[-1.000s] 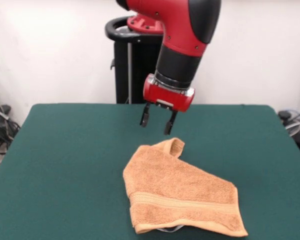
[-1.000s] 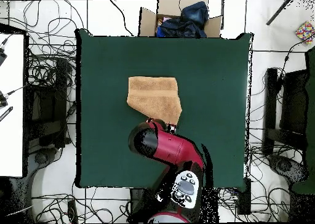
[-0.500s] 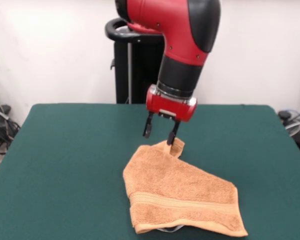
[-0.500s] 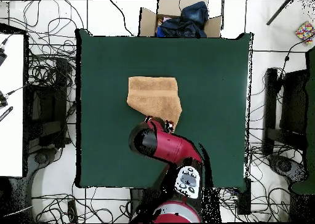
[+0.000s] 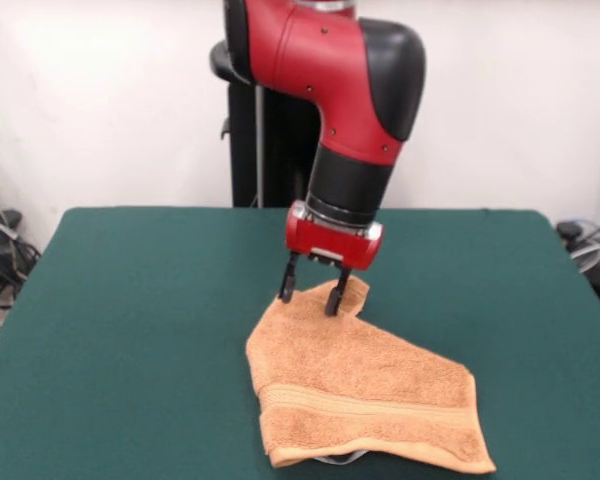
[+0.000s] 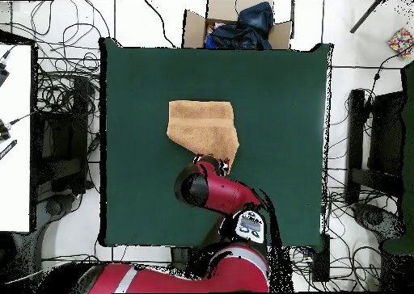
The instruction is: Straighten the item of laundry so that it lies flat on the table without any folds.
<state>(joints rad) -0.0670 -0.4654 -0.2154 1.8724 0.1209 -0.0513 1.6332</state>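
The orange-tan towel lies folded on the dark green table, with a border band near its front edge and a raised, curled corner at its far tip. It also shows in the overhead view as a folded shape narrowing toward the robot. My gripper is open, its two fingers at the towel's far edge beside the curled corner, low over the cloth. In the overhead view the arm hides the gripper and the towel's near tip.
The black pedestal stands behind the table's far edge. A cardboard box with dark cloth sits beyond the table in the overhead view. Cables lie on the floor around the table.
My gripper has come down and slightly toward the camera, from above the table behind the towel to the towel's curled corner. The towel has not moved.
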